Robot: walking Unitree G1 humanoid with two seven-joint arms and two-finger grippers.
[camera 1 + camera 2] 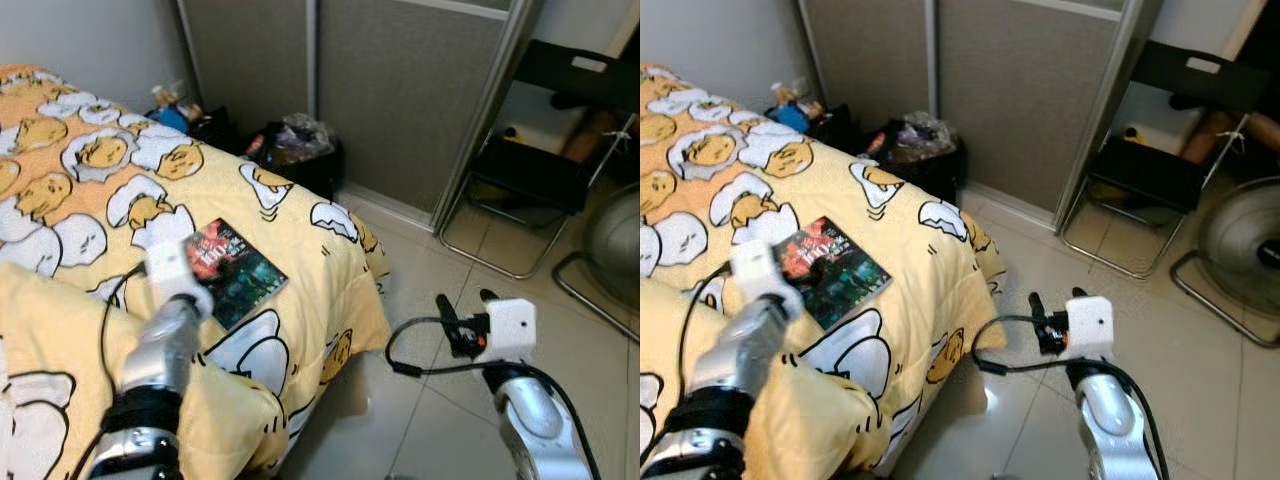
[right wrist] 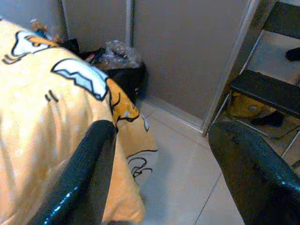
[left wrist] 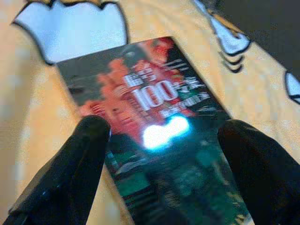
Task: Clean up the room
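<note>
The glossy dark paperback book with a red-and-green cover [image 1: 236,271] lies flat on the yellow quilt printed with egg characters [image 1: 300,240], near the bed's foot corner. The left gripper [image 3: 161,140] hangs just over the book's near end, its two black fingers [image 3: 79,159] spread apart with nothing between them. They straddle the cover's width, and contact can't be confirmed from the wrist view. The right gripper [image 1: 462,322] is released too, held out over the pale tiled floor [image 1: 440,270] beside the bed, well apart from the book.

Judged step: picking the book up to tidy it.

Risks:
- The book is thin and flat on soft bedding, so closing fingers may pinch quilt fabric instead of the edges, or press the book down into the padding.
- The cover looks slick, with glare on it in the wrist view, so the fingers could slip and shove the book toward the bed edge and onto the floor.
- A grasp at one end only would likely let the book droop or fan open.
- Dragging the quilt could shift the folded yellow bedding next to the left arm.

Behind the bed sits a black bin stuffed with rubbish [image 1: 300,150]; off to the right of the bed are a black folding chair [image 1: 540,180] and a grey fan [image 1: 1245,245].
</note>
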